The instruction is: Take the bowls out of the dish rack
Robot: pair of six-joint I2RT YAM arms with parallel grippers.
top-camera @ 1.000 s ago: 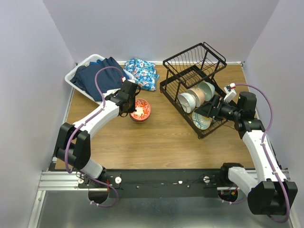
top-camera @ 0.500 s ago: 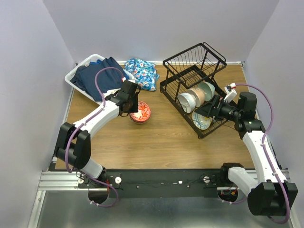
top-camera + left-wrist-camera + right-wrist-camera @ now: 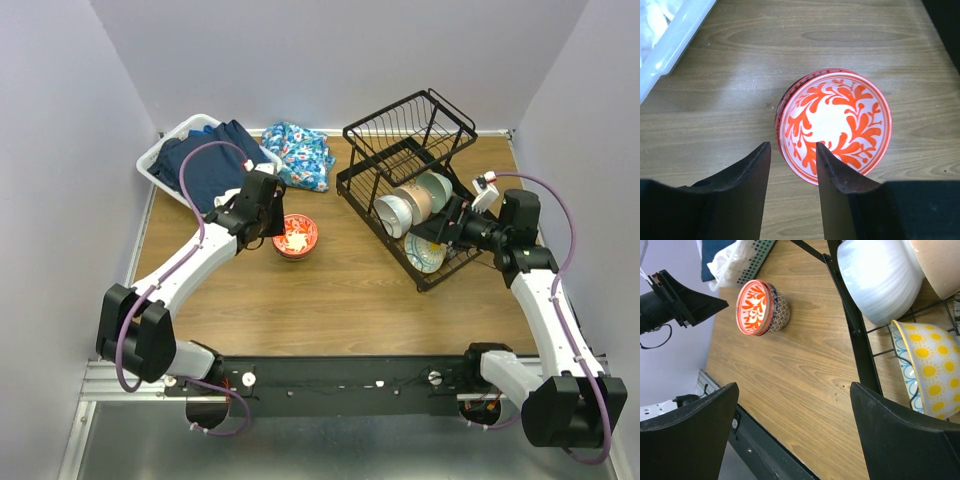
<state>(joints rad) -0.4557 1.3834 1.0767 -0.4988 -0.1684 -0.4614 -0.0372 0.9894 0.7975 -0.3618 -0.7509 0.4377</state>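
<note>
A red-orange floral bowl (image 3: pixel 296 235) (image 3: pixel 835 125) stands upright on the wooden table, nested in a patterned bowl (image 3: pixel 779 312). My left gripper (image 3: pixel 268 218) (image 3: pixel 792 145) hovers over its left rim, open and holding nothing. The black wire dish rack (image 3: pixel 408 160) stands at the right with a white bowl (image 3: pixel 392 215) (image 3: pixel 880 277), a tan bowl (image 3: pixel 415 200) (image 3: pixel 940 265), a mint green bowl (image 3: pixel 438 187) and a yellow bowl with a teal rim (image 3: pixel 425 255) (image 3: pixel 930 370). My right gripper (image 3: pixel 445 230) (image 3: pixel 794 385) is wide open beside the rack's near end, next to the yellow bowl.
A white laundry basket (image 3: pixel 160 155) (image 3: pixel 670 40) of dark blue clothes sits at the back left. A blue floral cloth (image 3: pixel 298 150) lies beside it. The rack's black frame bar (image 3: pixel 850 315) runs past my right fingers. Walls close in both sides.
My left gripper has opened partway and risen a little. The right arm has barely moved.
</note>
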